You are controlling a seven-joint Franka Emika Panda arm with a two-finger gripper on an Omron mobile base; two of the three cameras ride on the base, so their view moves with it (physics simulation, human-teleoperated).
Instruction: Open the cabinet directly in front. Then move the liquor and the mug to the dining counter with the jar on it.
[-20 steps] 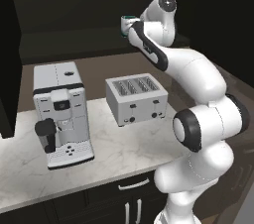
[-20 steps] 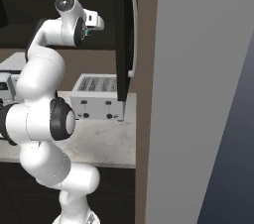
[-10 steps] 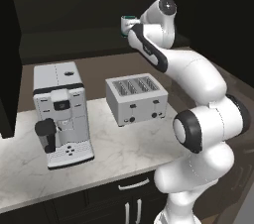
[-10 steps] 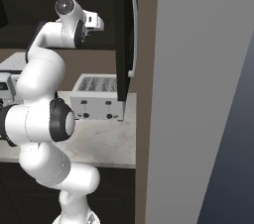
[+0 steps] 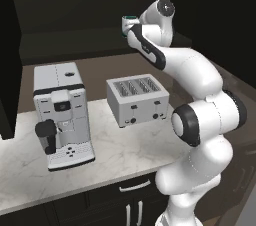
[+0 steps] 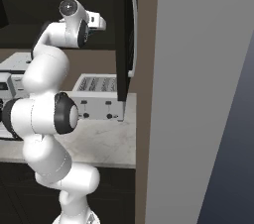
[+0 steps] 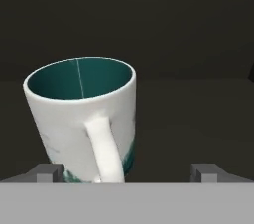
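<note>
The mug (image 7: 79,114), white outside and teal inside, stands upright on the dark shelf of the cabinet (image 6: 123,44), its handle turned toward the hand. My gripper (image 7: 127,173) is open wide, and the mug's base sits between the fingertips (image 7: 47,171), close to the left one and well clear of the right. From the left base view the mug (image 5: 129,19) shows just past the gripper (image 5: 125,27), high inside the open cabinet. The liquor, the jar and the dining counter are out of view.
The cabinet's open right door (image 6: 130,29) stands edge-on beside the arm, its silver handle facing out. On the marble worktop (image 5: 120,150) below stand a toaster (image 5: 137,100) and a coffee machine (image 5: 60,115). A grey wall panel (image 6: 198,94) closes the right side.
The hand has crept slightly deeper into the cabinet toward the mug. The jaws have stayed wide open and the mug has not moved.
</note>
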